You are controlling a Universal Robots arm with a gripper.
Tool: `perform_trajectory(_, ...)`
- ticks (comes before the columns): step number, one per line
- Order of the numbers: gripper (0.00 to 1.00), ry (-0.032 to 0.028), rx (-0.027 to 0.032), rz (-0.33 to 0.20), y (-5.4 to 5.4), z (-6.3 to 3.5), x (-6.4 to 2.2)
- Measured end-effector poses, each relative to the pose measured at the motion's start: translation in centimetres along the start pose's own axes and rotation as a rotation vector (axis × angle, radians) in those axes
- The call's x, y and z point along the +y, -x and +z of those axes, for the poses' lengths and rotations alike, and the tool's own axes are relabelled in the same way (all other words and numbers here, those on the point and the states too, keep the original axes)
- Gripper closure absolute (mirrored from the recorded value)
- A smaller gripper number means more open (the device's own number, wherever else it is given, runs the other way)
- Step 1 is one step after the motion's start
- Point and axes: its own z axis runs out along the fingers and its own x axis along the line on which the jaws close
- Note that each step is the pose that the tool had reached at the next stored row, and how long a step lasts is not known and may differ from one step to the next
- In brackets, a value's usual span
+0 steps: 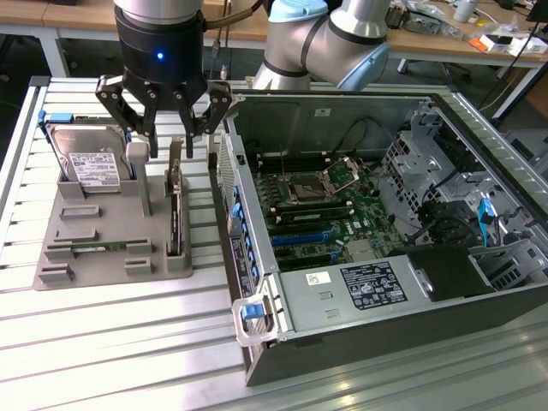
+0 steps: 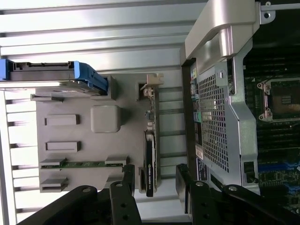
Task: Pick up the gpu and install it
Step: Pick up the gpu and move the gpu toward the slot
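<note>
The hand (image 1: 181,147) hung over the gpu (image 1: 175,210), fingers apart.
The gpu stood on edge in the grey holder (image 1: 86,257) on the bench (image 1: 103,342), between the hard drive (image 1: 90,163) and the open computer case (image 1: 360,300), with a finger either side, not touching.

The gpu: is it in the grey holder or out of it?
In. The gpu stands on edge in a slot of the grey holder; the gripper hangs over it with fingers apart on either side.
</note>
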Motion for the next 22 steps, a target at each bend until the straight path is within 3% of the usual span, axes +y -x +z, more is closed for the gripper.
perform_trajectory(22,0.52,0.0000,0.0000,0.000,-0.1,1.37,-0.06)
